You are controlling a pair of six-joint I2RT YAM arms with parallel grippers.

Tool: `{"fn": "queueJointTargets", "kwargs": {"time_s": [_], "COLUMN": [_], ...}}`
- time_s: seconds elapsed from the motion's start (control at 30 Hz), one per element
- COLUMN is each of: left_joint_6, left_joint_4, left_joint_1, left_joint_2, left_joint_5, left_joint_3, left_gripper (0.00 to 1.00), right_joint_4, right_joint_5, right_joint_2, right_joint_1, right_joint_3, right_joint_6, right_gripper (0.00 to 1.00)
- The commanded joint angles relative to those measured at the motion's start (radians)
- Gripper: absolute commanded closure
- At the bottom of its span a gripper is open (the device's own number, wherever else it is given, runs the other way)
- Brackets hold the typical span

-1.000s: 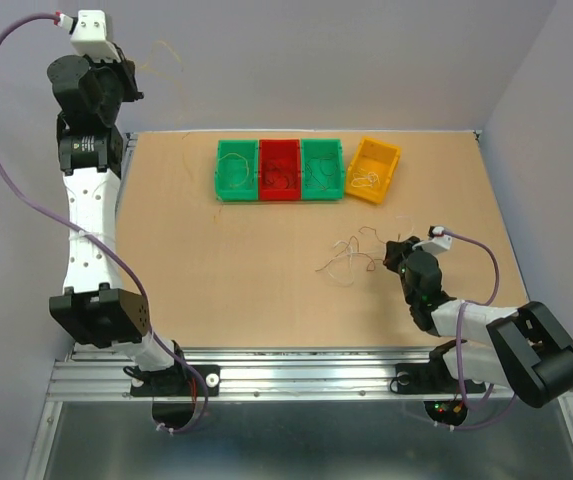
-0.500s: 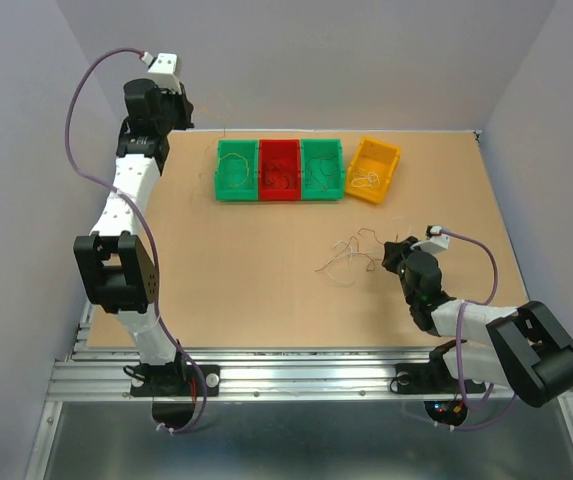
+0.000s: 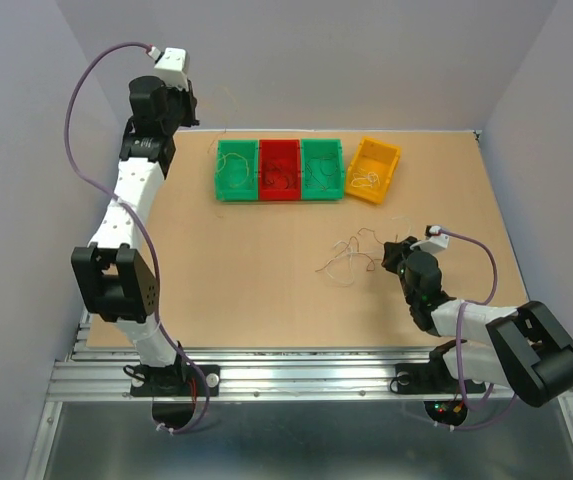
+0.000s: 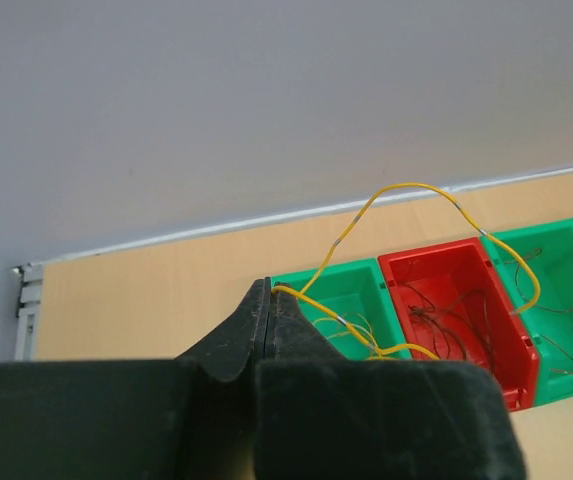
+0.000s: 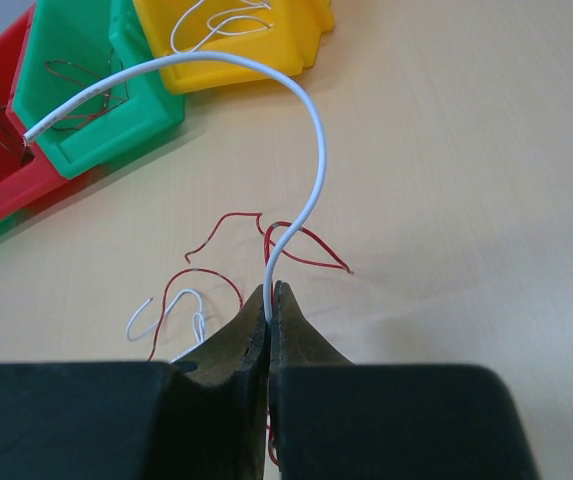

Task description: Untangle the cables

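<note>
My left gripper is shut on a thin yellow cable. One end arches up and the other trails down over the left green bin. In the top view this gripper hangs high near the table's back left corner. My right gripper is shut on a white cable that curves up and to the left. Beneath it lie loose red cables and a small white one. From above, the right gripper sits at the right side of the small tangle of cables on the table.
Four bins stand in a row at the back: green, red, green and, set apart at an angle, yellow. Each holds thin wires. Grey walls close the table at the back and on both sides.
The left arm has swung from the far left edge towards the bins, carrying its yellow cable, then barely moved. The right arm and the tangle have stayed put.
</note>
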Motion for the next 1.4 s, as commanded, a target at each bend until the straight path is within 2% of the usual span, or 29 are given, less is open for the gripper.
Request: {"fn": "queueJointTargets", "kwargs": {"time_s": [0.0,0.13,0.23,0.47,0.57,0.67,0.8,1.03,1.37], "left_joint_6": [0.060,0.063,0.055,0.093,0.121,0.121,0.092,0.110,0.110], "left_joint_4": [0.013,-0.004,-0.010,-0.021,0.009,0.061,0.143,0.172,0.177], "left_joint_1": [-0.053,-0.099,-0.108,-0.108,-0.108,-0.108,-0.108,-0.107,-0.108], "left_joint_2": [-0.173,-0.230,-0.218,-0.052,0.017,0.061,0.112,0.216,0.152], "left_joint_5": [-0.062,-0.112,-0.135,-0.199,-0.232,-0.179,-0.123,-0.175,-0.178], "left_joint_3": [0.049,0.069,0.129,0.355,0.383,0.359,0.253,0.245,0.238], "left_gripper": [1.00,1.00,1.00,1.00,1.00,1.00,1.00,1.00,1.00], "right_joint_4": [0.032,0.035,0.037,0.041,0.041,0.041,0.043,0.044,0.043], "right_joint_5": [0.007,0.005,-0.001,0.004,0.005,0.005,0.004,0.001,-0.002], "right_joint_2": [0.009,0.018,0.016,0.012,0.009,0.004,-0.002,-0.002,-0.017], "right_joint_1": [-0.003,-0.003,-0.003,-0.003,-0.003,-0.003,-0.003,-0.003,-0.003], "right_joint_3": [0.013,0.016,0.017,0.011,0.010,0.006,0.005,0.003,-0.003], "right_joint_6": [-0.010,-0.010,-0.007,-0.010,-0.012,-0.013,-0.015,-0.018,-0.020], "right_gripper": [0.99,0.99,0.99,1.00,1.00,0.99,1.00,1.00,0.99]}}
